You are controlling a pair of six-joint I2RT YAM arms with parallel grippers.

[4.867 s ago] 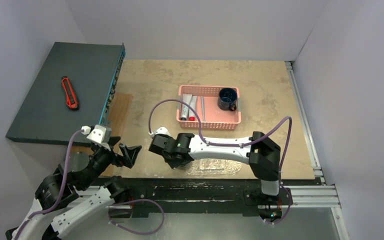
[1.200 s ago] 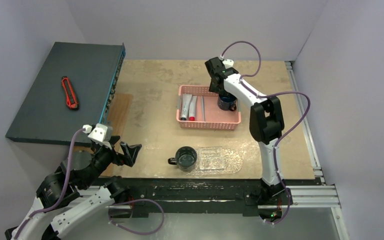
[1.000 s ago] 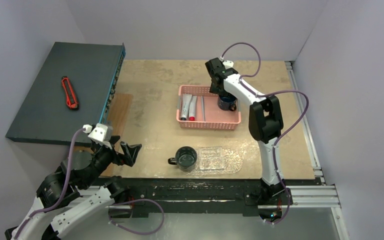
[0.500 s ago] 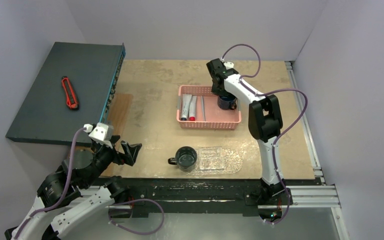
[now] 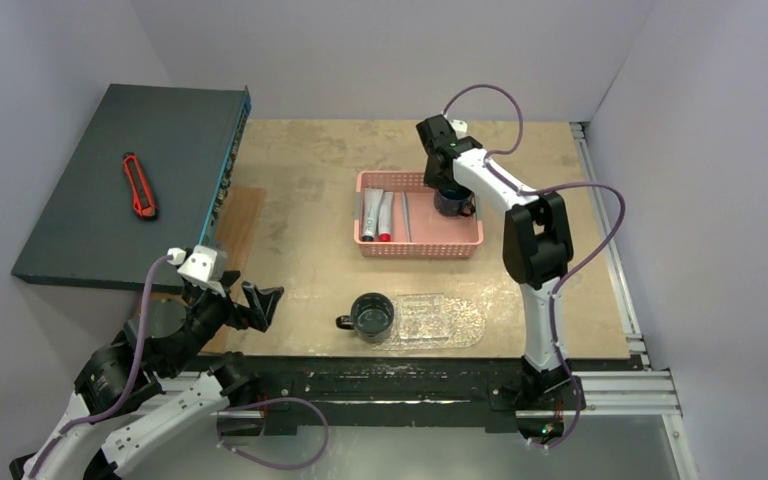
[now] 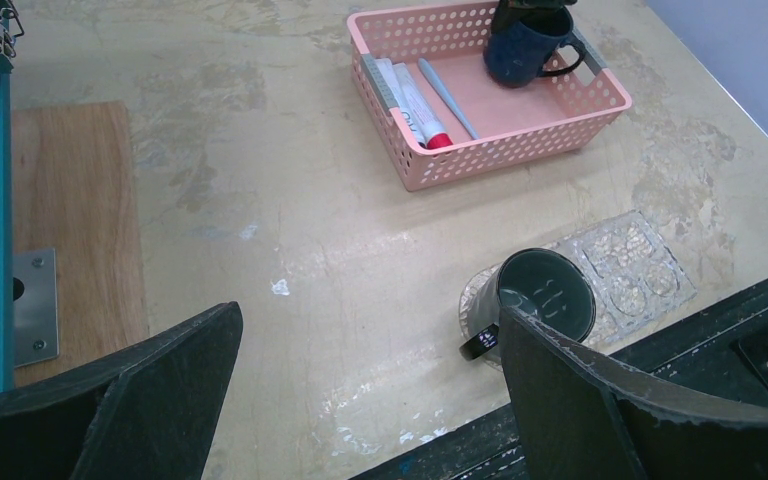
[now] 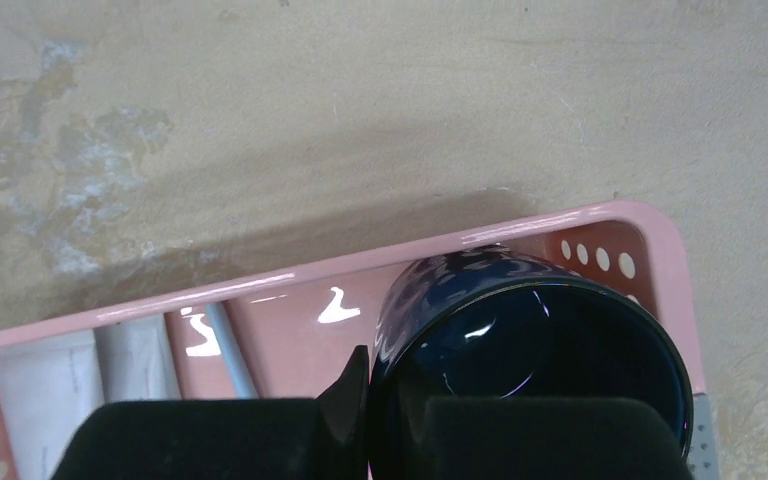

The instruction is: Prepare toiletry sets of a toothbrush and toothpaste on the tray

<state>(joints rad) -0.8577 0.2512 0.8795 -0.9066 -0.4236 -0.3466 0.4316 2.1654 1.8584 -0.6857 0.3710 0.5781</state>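
A blue mug (image 5: 452, 204) stands at the right end of the pink basket (image 5: 420, 250). My right gripper (image 5: 446, 188) is shut on its rim, one finger inside the mug (image 7: 480, 290) and one outside. Two silvery tubes (image 5: 372, 212), one red-capped and one dark-capped, and a pale-blue toothbrush (image 5: 405, 216) lie in the basket's left half. A dark green mug (image 5: 372, 316) sits at the left end of the clear bumpy tray (image 5: 450, 322). My left gripper (image 6: 370, 315) hangs open over the near left of the table, with the green mug (image 6: 545, 295) beside its right finger.
A dark grey box (image 5: 110, 180) with a red utility knife (image 5: 140, 186) on it fills the far left. A wooden board (image 5: 240, 215) lies beside it. A metal rail (image 5: 605, 230) runs along the table's right edge. The walls stand close behind.
My right gripper closed on the blue mug's rim over the last second. Several seconds earlier that arm was down at the tray. The left arm has stayed put.
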